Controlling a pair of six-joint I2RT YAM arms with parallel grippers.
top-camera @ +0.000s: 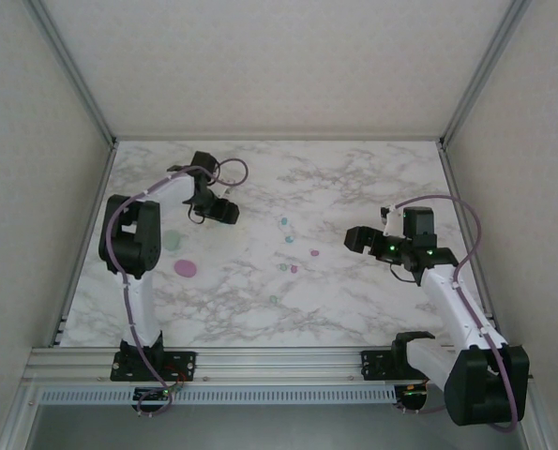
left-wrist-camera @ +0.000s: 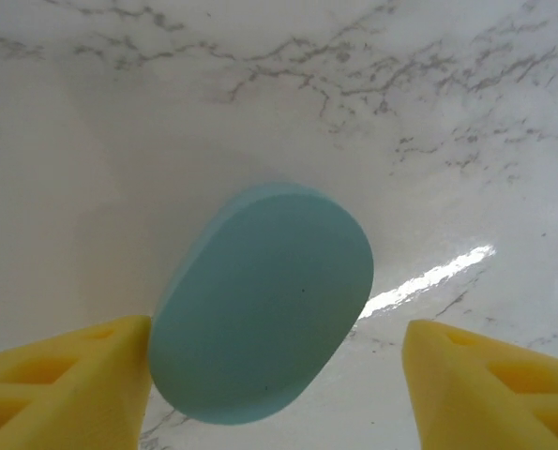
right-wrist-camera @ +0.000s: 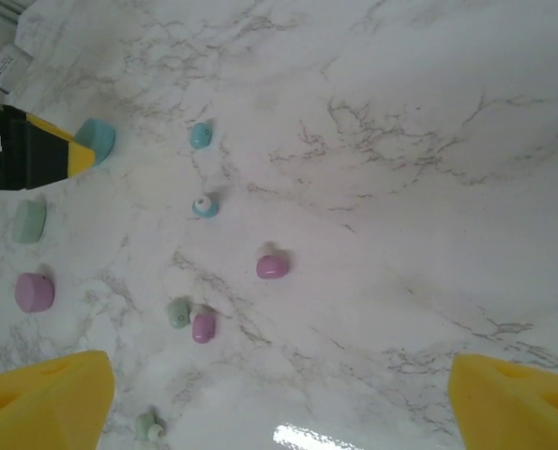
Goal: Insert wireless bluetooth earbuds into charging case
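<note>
**A:** What is taking up the most room in the top view?

**B:** The marble table [top-camera: 354, 187] is spreading across the middle. The left arm [top-camera: 133, 244] is rising along the left side, and the right arm [top-camera: 457, 309] is reaching in from the lower right.

**A:** How are the pincers standing?

**B:** The left gripper [left-wrist-camera: 277, 336] is standing released, its yellow fingers [left-wrist-camera: 63, 384] sitting in the bottom corners of its wrist view. The right gripper [right-wrist-camera: 279, 398] is gaping too, grasping nothing, with bare marble showing between its fingers.

**A:** And the cases?

**B:** The cyan case [left-wrist-camera: 260, 305] is lying at the centre of the left wrist view, between the fingers. Its edge is touching the lower-left finger and sitting well apart from the other one. In the right wrist view, the mint case [right-wrist-camera: 29, 221] and the pink case [right-wrist-camera: 34, 292] are resting at the left edge.

**A:** Where are the earbuds lying?

**B:** They are lying loose on the marble, left of centre in the right wrist view. Two cyan earbuds [right-wrist-camera: 201, 135] [right-wrist-camera: 204, 205] are sitting highest and a pink earbud [right-wrist-camera: 272, 266] is near the middle. Lower down, a mint earbud [right-wrist-camera: 178, 312] is lying just beside a second pink earbud [right-wrist-camera: 203, 326]. A last mint earbud [right-wrist-camera: 148, 426] is sitting at the bottom edge.
</note>
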